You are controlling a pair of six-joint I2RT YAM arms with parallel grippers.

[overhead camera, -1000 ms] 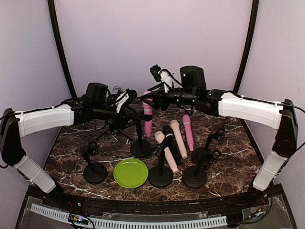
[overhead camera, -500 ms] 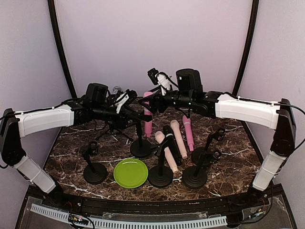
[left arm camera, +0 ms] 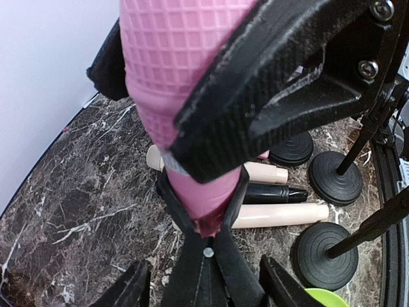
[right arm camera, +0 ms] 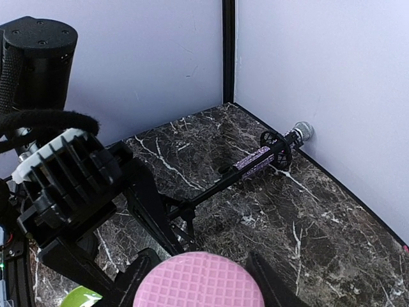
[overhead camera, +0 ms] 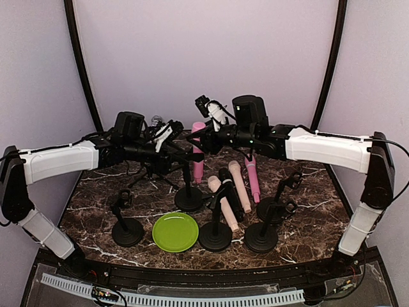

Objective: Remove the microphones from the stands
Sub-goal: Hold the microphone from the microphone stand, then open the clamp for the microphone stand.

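A pink microphone (overhead camera: 199, 167) stands upright in the clip of a black desk stand (overhead camera: 188, 198) at mid table. My left gripper (overhead camera: 185, 152) is shut on the stand's clip (left arm camera: 204, 256), just below the microphone's pink tail (left arm camera: 172, 83). My right gripper (overhead camera: 202, 137) is shut on the microphone's waffle-patterned head (right arm camera: 199, 281). One black finger (left arm camera: 268, 96) of it crosses the head in the left wrist view. The microphone's tail sits in the fork of the clip.
Two beige microphones (overhead camera: 239, 185), a black one (overhead camera: 231, 192) and a second pink one (overhead camera: 253, 178) lie right of the stand. A green plate (overhead camera: 175, 231) and several bare stands (overhead camera: 128, 224) stand near the front. A tripod with a purple microphone (right arm camera: 262, 157) stands at the back wall.
My right gripper has moved left over the pink microphone's head and taken hold of it. The left arm and the stand have not moved.
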